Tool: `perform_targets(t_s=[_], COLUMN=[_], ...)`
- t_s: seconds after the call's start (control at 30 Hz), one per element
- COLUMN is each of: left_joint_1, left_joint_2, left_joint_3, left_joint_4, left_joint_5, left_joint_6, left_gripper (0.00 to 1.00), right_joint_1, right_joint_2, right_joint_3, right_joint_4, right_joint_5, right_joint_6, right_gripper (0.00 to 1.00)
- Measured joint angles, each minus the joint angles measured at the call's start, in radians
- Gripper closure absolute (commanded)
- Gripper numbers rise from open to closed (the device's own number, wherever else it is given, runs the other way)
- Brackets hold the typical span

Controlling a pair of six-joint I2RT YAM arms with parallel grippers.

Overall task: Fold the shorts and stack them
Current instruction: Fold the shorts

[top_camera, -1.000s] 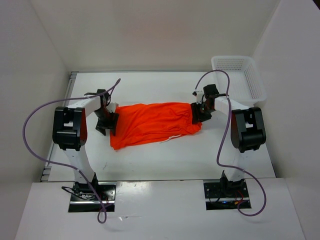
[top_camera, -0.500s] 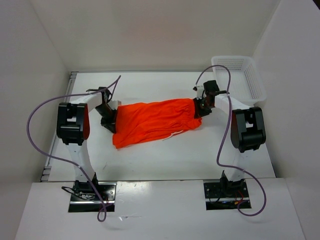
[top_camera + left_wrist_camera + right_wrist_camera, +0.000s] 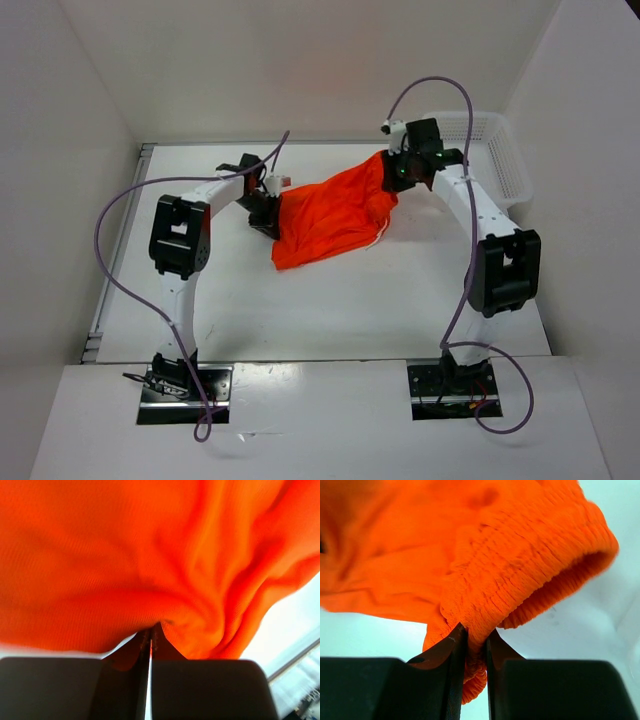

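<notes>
Shorts [image 3: 335, 215]: bright orange, slung between the two arms over the far half of the table [image 3: 330, 310], bunched rather than spread. Right end is high, left end lower. One corner droops toward the surface, and I cannot tell whether it touches.

Left gripper [image 3: 150, 640]: jaws clenched almost flat together, with a thin fold of the orange cloth pinched at the tips. The fabric fans out from that pinch in taut creases.

Right gripper [image 3: 472, 635]: jaws grasping the gathered elastic waistband [image 3: 535, 555], standing a little apart because the ribbing is thick.

Reading of the hold: one grip sits at the waist and one at the opposite end, so the garment's own weight can pull it out long between them. Probably this sets it up to be laid down straight for a fold.

White drawstring [image 3: 378, 232] dangles loose below the right end and could snag or get trapped inside a fold.

White mesh basket [image 3: 500, 150] sits in the far right corner, well apart from the cloth.

Writing: no label, brand or print is legible on the fabric, arms or basket.
</notes>
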Motion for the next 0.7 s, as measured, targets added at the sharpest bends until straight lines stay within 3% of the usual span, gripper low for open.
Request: perform_targets(t_s=[0.23, 0.4, 0.7], left_joint_1=[0.008, 0.010, 0.029], left_joint_2=[0.005, -0.023, -0.031], left_joint_3=[0.012, -0.034, -0.046], left_joint_4=[0.033, 0.066, 0.078], left_joint_5=[-0.009, -0.018, -0.019], left_joint_6=[0.000, 0.000, -0.002], left_gripper=[1.00, 1.00, 1.00], right_joint_1=[0.277, 0.459, 0.521], right_joint_2=[0.017, 0.135, 0.372], right_joint_3=[0.103, 0.175, 0.327], right_joint_4=[-0.007, -0.010, -0.011], right_joint_5=[0.048, 0.082, 0.135], right_joint_6=[0.009, 0.001, -0.012], right_gripper=[1.00, 1.00, 1.00])
